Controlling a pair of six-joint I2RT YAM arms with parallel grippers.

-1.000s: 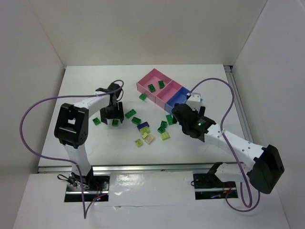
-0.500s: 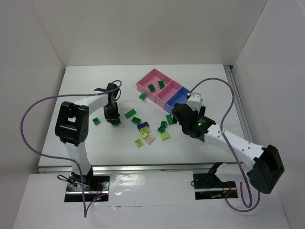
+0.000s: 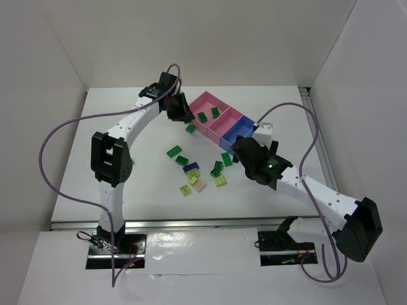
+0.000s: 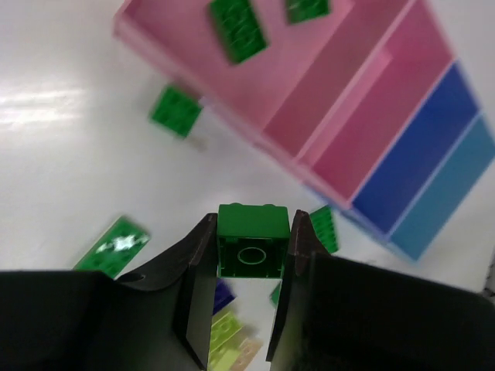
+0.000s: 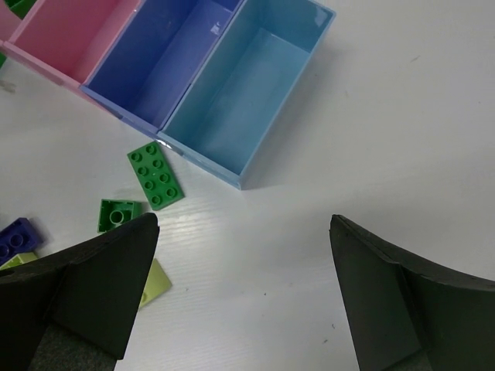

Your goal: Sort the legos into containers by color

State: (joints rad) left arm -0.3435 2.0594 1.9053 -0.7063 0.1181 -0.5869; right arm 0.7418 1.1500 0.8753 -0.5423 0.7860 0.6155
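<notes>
My left gripper (image 4: pixel 253 232) is shut on a dark green lego (image 4: pixel 253 241), held in the air by the near-left edge of the larger pink container (image 3: pixel 206 103). Two dark green legos (image 3: pixel 201 117) lie in that bin. To its right sit the smaller pink (image 4: pixel 402 116), violet-blue (image 5: pixel 166 54) and light blue (image 5: pixel 240 100) containers, all three bare. My right gripper (image 5: pixel 244 255) hangs open over bare table in front of the light blue bin. Loose legos lie mid-table: several dark green (image 3: pixel 173 152), pale yellow-green (image 3: pixel 220 180), one purple (image 3: pixel 191 168) and one beige (image 3: pixel 199 184).
A flat dark green brick (image 5: pixel 155 175) and a small green one (image 5: pixel 117 214) lie just left of my right gripper. Another green brick (image 3: pixel 190 128) rests against the pink bin's front. White walls close in the table; purple cables arc over both arms.
My left gripper shut on a green lego at the table's left, lifted it and swung back and right to the pink container. The right arm barely shifted.
</notes>
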